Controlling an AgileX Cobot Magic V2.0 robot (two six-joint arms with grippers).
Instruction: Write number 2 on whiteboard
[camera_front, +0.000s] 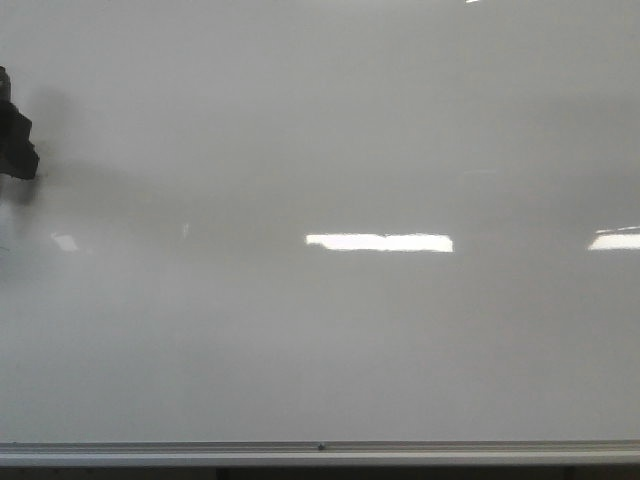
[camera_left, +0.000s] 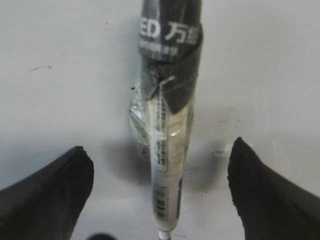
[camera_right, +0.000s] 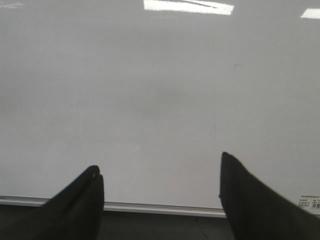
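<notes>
The whiteboard (camera_front: 320, 340) fills the front view, glossy white-grey, with a thin silver frame edge (camera_front: 320, 450) along its bottom. No number 2 shows on it in any view. In the left wrist view a white marker (camera_left: 165, 190) wrapped in black tape and clear film stands between the fingers of my left gripper (camera_left: 160, 147). Both fingers are wide apart, with a gap on each side of the marker. A dark part of the left arm (camera_front: 15, 135) pokes in at the left edge of the board. My right gripper (camera_right: 160, 175) is open over the board's lower edge (camera_right: 160, 207), holding nothing.
Bright rectangular light reflections (camera_front: 378, 241) lie across the board. A short faint dark smudge (camera_left: 40, 67) marks the board near the marker. A small barcode sticker (camera_right: 310, 202) sits by the frame. Below the frame is a dark floor or table (camera_right: 160, 225).
</notes>
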